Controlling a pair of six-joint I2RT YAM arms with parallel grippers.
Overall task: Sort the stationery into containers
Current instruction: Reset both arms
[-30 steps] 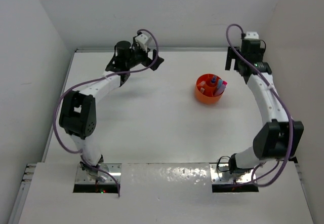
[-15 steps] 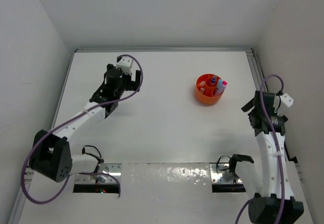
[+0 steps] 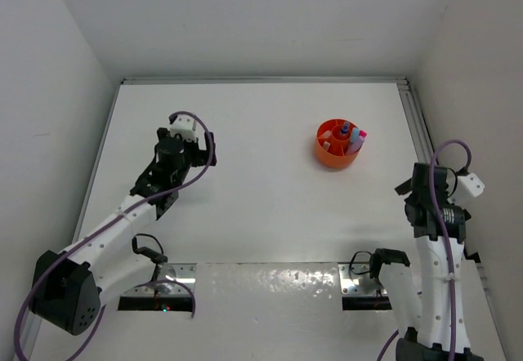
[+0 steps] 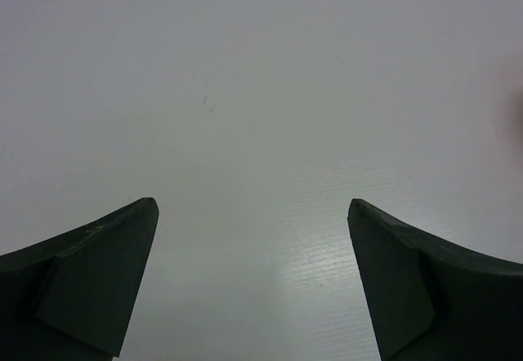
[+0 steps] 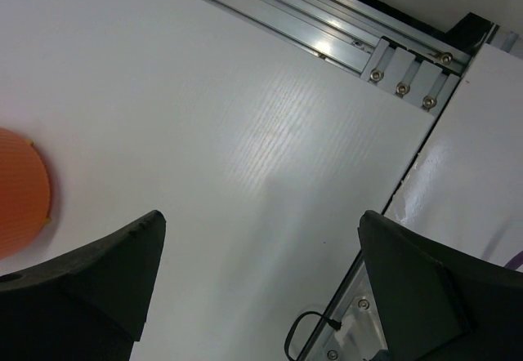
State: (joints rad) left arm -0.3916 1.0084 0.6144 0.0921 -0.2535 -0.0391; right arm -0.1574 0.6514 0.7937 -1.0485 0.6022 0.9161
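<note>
Both arms have pulled back toward the near edge, while the round orange tub [image 3: 331, 160] stays at about 2 o'clock on the white table [image 3: 261, 198]. It holds upright pieces: a pink marker [image 3: 357, 140], a blue-capped bottle [image 3: 346, 127] and pale blocks [image 3: 327, 140]. The left gripper [image 4: 253, 206], at 9 o'clock, and the right gripper [image 5: 261, 214], at 4 o'clock, both hang spread wide and empty over bare table, well apart from the tub.

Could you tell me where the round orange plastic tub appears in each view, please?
Top external: round orange plastic tub right of centre.
Left wrist: not in it.
Right wrist: cut off at the left edge.
Shared landmark, top and right wrist: aluminium edge rail.
</note>
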